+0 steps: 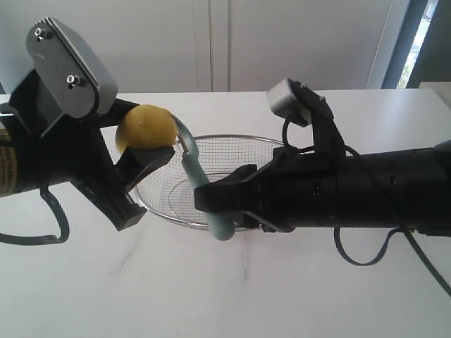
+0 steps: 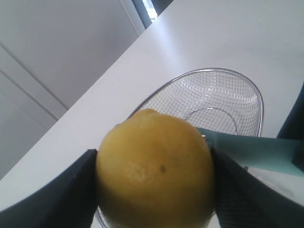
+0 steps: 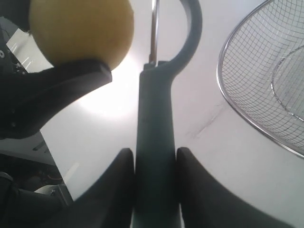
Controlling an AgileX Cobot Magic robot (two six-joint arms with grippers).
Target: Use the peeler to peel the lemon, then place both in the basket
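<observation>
My left gripper (image 1: 144, 149) is shut on the yellow lemon (image 1: 145, 127) and holds it in the air above the left rim of the wire basket (image 1: 276, 141). In the left wrist view the lemon (image 2: 154, 171) fills the gap between both black fingers (image 2: 52, 194). My right gripper (image 3: 154, 154) is shut on the teal handle of the peeler (image 3: 154, 133). The peeler (image 1: 201, 186) stands nearly upright, its hooked head (image 1: 184, 135) right beside the lemon's right side. Whether the blade touches the skin cannot be told.
The silver mesh basket (image 2: 259, 102) sits on the white table (image 1: 211, 296) between both arms, below and behind the lemon. A black cable (image 1: 366, 250) hangs from the right arm. A white wall stands behind the table's far edge.
</observation>
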